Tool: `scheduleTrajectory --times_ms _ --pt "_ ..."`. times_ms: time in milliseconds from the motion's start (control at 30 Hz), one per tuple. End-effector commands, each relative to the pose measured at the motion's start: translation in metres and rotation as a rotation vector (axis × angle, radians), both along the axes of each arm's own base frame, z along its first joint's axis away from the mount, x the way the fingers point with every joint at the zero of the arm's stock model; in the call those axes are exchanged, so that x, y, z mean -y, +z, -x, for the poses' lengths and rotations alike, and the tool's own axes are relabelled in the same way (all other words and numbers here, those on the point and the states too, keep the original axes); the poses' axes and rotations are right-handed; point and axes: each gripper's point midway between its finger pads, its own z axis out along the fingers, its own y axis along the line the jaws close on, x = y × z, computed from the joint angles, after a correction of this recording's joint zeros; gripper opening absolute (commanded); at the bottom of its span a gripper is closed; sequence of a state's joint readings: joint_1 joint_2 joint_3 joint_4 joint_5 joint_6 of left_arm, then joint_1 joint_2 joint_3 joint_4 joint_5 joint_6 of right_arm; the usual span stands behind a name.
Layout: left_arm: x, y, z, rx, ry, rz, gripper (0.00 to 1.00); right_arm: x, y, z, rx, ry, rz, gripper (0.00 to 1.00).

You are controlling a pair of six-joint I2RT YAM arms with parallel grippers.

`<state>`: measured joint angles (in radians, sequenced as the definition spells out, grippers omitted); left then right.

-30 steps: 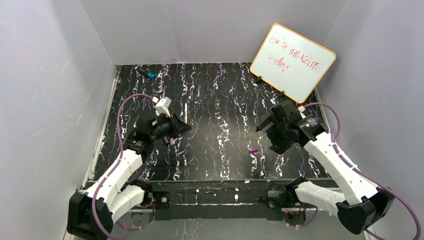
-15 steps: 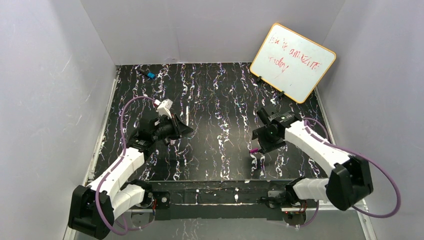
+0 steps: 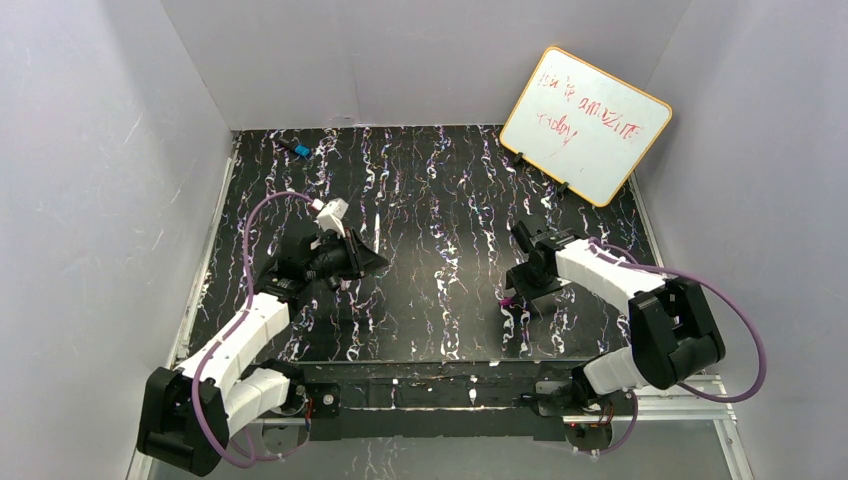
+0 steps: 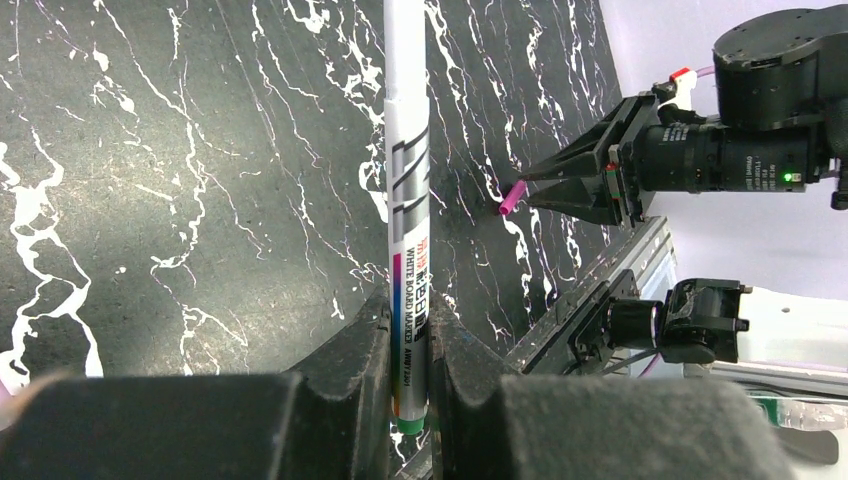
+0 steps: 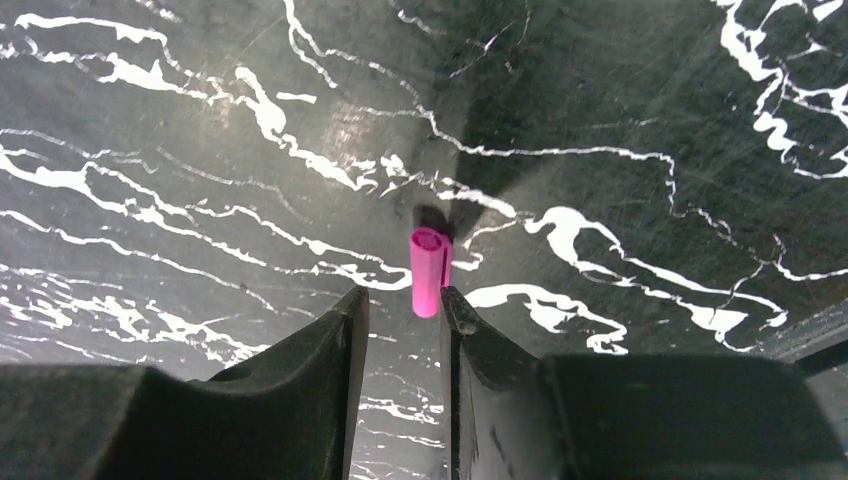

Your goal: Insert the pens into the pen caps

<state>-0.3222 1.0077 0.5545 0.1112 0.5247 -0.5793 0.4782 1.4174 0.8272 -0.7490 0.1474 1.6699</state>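
Nothing's been capped yet, by the looks of it: the thin white marker (image 4: 405,150), a glossy round barrel with a printed label, is clamped in the left gripper (image 4: 410,330). The magenta cap (image 5: 429,270), a stubby smooth plastic tube, is lying on the black white-veined table (image 5: 200,100). It's bracketed by the right gripper (image 5: 402,297), jaws drawn narrow with a sliver of gap left on one side, so probably not pinched yet, and the other pens and caps can't really be made out.
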Motion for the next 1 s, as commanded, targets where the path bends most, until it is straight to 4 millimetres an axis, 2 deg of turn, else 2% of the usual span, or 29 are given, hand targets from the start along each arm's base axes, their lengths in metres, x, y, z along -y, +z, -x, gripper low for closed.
scheduleTrajectory --times_ms 0,400,500,600,700,833,967 --pt "0.004 0.008 -0.001 0.018 -0.033 0.007 0.00 0.003 -0.013 -0.001 -0.004 -0.007 -0.005 0.39" --pt "0.006 0.002 -0.003 0.009 -0.053 -0.005 0.00 0.009 -0.030 -0.004 -0.047 0.014 0.023 0.36" --pt "0.006 0.000 -0.002 0.008 -0.057 -0.011 0.00 0.007 -0.034 -0.003 -0.064 0.023 0.019 0.32" --pt "0.005 0.000 -0.003 0.007 -0.058 -0.014 0.00 0.006 -0.036 0.000 -0.079 0.032 0.014 0.23" --pt "0.006 0.000 -0.003 0.007 -0.058 -0.014 0.00 0.006 -0.036 0.002 -0.082 0.046 0.012 0.20" --pt "0.005 -0.001 -0.004 0.005 -0.057 -0.019 0.00 0.003 -0.022 -0.009 -0.032 0.097 0.012 0.16" --pt "0.003 -0.010 -0.003 0.013 -0.069 -0.050 0.00 -0.009 0.019 -0.045 0.141 0.236 0.020 0.08"
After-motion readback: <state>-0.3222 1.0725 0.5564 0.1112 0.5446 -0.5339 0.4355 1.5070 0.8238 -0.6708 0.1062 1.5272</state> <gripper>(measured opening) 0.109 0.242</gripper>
